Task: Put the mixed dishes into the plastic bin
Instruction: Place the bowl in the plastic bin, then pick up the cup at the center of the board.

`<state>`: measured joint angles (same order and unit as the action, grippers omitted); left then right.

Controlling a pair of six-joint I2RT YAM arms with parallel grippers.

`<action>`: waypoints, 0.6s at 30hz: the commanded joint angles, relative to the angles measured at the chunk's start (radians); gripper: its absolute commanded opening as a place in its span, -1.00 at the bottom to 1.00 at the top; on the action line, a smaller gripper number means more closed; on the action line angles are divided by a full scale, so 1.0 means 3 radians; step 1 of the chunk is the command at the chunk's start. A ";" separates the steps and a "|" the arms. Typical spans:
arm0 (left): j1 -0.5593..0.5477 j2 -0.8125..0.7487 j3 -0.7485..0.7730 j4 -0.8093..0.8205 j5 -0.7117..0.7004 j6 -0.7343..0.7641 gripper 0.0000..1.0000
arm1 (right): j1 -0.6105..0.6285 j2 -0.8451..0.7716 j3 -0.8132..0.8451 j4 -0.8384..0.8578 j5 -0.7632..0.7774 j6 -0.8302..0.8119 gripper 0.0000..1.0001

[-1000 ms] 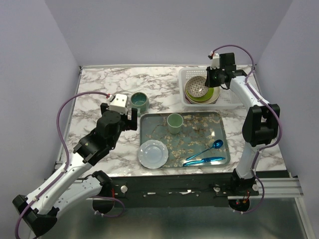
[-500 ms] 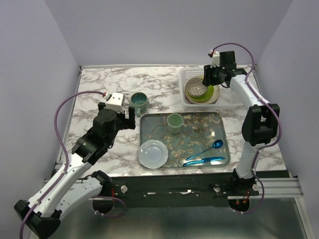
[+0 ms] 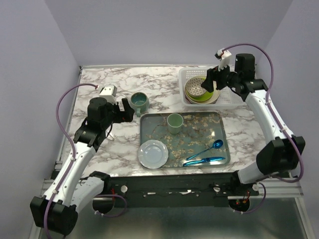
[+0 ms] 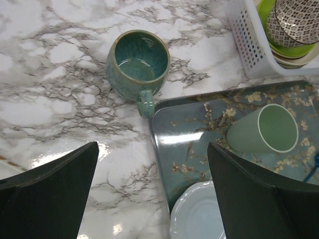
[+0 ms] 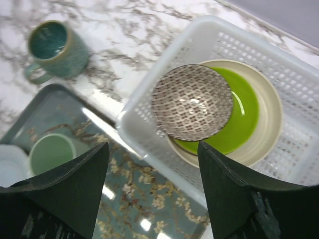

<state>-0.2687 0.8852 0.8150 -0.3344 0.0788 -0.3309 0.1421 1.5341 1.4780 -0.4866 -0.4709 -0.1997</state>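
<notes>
The white plastic bin (image 3: 185, 75) stands at the back right and holds a speckled bowl (image 5: 192, 109) on a lime green plate (image 5: 241, 117) and a cream plate (image 5: 273, 119). My right gripper (image 3: 210, 79) hovers open above the bin's near wall (image 5: 144, 127), holding nothing. The dark teal mug (image 3: 139, 102) stands upright on the marble left of the bin, with its handle (image 4: 145, 103) toward the tray. My left gripper (image 3: 127, 110) is open wide just short of the mug (image 4: 138, 62), apart from it.
A teal flowered tray (image 3: 199, 135) lies at the front centre. It carries a pale green cup (image 3: 174, 123), a pale blue plate (image 3: 153, 153), a blue spoon and a blue knife (image 3: 205, 154). The tray's left edge (image 4: 155, 134) runs under my left gripper.
My right gripper has opened, left the speckled bowl in the bin and drawn back to the right. My left arm has turned a little, still facing the mug.
</notes>
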 commanded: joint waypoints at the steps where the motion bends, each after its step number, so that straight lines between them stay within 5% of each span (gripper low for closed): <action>1: 0.0353 0.0321 0.0003 0.0291 0.0800 -0.0430 0.97 | -0.0003 -0.0291 -0.0375 0.0098 -0.0909 -0.0188 0.59; 6: 0.0533 0.0899 0.0187 0.0317 0.0934 -0.0600 0.97 | -0.0003 -0.0471 -0.0601 0.0231 -0.1385 -0.0290 0.64; 14: 0.0538 0.1716 0.0917 0.0021 0.0443 -0.0401 0.97 | -0.0003 -0.0573 -0.0718 0.0236 -0.2198 -0.0474 0.64; 18: 0.0528 0.2289 0.1429 -0.0321 0.0499 -0.0191 0.68 | -0.0003 -0.0655 -0.0795 0.0292 -0.2372 -0.0475 0.64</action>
<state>-0.1112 1.4322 1.1084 -0.3237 0.2459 -0.4625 0.1421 1.3849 1.2629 -0.4351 -1.0485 -0.3149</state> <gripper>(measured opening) 0.911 0.821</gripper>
